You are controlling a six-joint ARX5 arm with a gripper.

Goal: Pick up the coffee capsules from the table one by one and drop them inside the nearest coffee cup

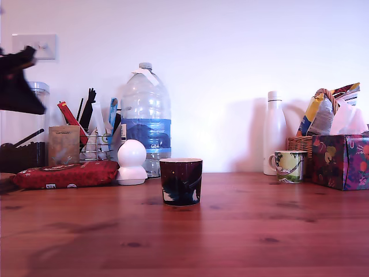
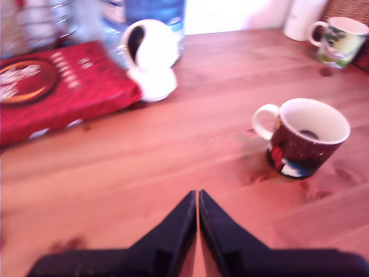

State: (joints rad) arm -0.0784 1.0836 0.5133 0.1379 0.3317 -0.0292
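- We see our gripper (image 2: 198, 196) in the wrist view with its two dark fingers pressed together at the tips, nothing between them; it hangs over bare table (image 2: 144, 167)
- In the exterior view only a dark part of the arm shows at the exterior view's left edge, high above the table
- The coffee cup (image 1: 180, 182) stands upright near the middle of the table; the wrist view shows a handle on it
- Inside the cup a dark shape lies at the bottom; we cannot tell whether it is a capsule
- We find no capsule lying on the table, though a small dark spot sits near the pale mug (image 2: 340, 40), too small to tell
- Our judgement: picking is either finished or nearly so
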